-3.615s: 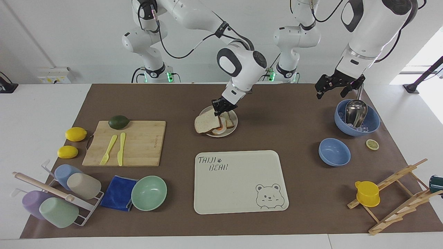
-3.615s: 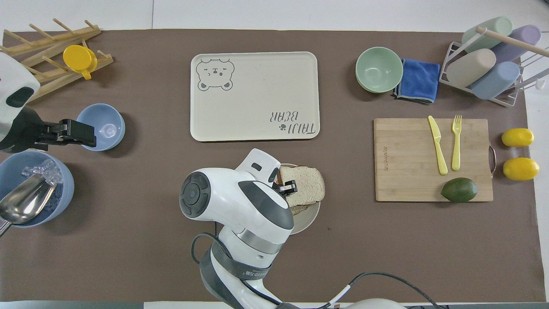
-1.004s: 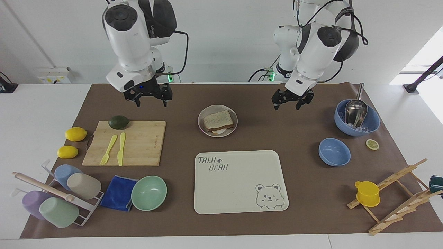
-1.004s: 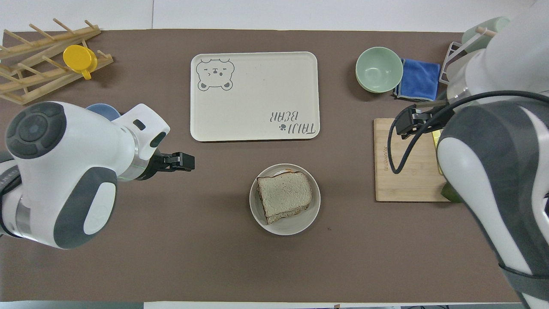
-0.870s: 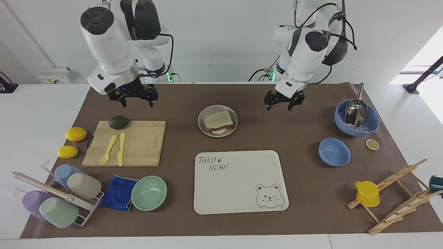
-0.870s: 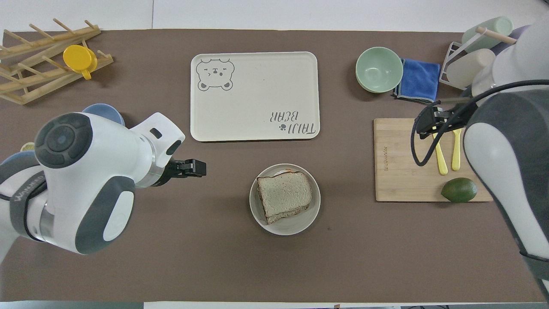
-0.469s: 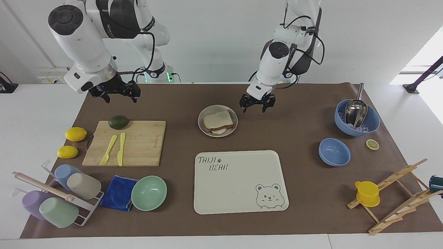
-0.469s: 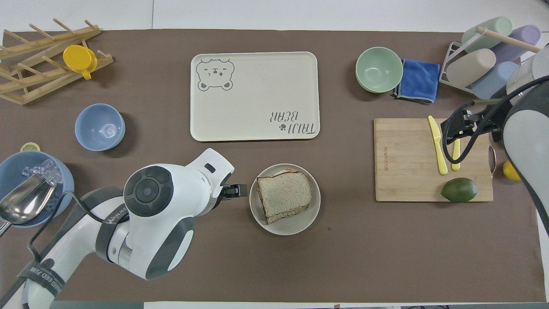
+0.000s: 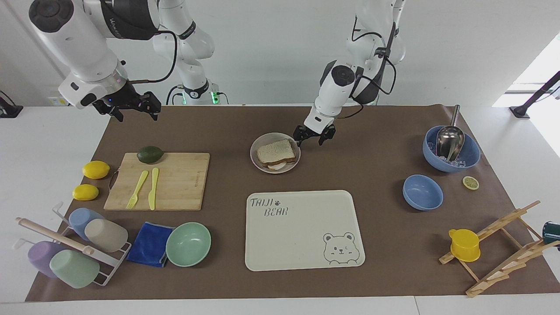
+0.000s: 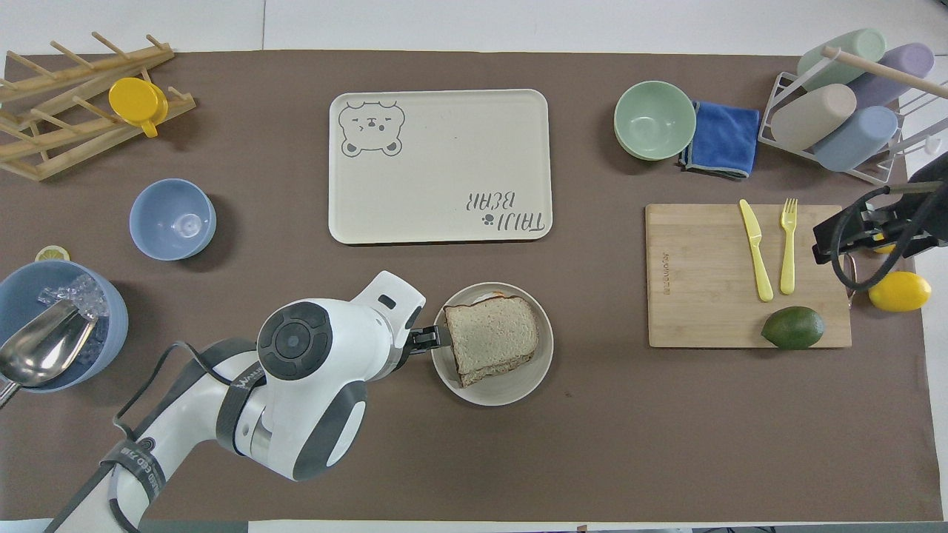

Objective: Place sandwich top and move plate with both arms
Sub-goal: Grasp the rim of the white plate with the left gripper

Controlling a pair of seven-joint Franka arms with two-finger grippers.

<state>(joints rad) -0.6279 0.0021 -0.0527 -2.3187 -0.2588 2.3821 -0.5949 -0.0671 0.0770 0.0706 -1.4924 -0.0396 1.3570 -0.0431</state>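
Lying flat on the stack in the small round off-white plate (image 9: 274,171): the squarish tan speckled bread slice, the sandwich top (image 9: 275,151), covering nearly everything beneath, with only a sliver of white and orange peeking out at the edge farther from the robots.

Hanging just beside the plate's rim, toward the left arm's end of the table: the black left gripper (image 9: 313,139), fingers standing apart and gripping nothing. Touching the rim or not, impossible to tell. Mostly hiding under its own white wrist in the overhead view, showing only a tip over the rim.

Hovering well apart from the plate, toward the right arm's end: the black right gripper (image 9: 131,112), spread wide and carrying nothing. Showing whole at the upper left of the facing view, and sitting nearly off the edge of the overhead one.

Spreading under the plate: a brown mat (image 9: 376,144) covering a white table (image 9: 43,144), and a plain white wall (image 9: 262,52) rising at the robots' end.
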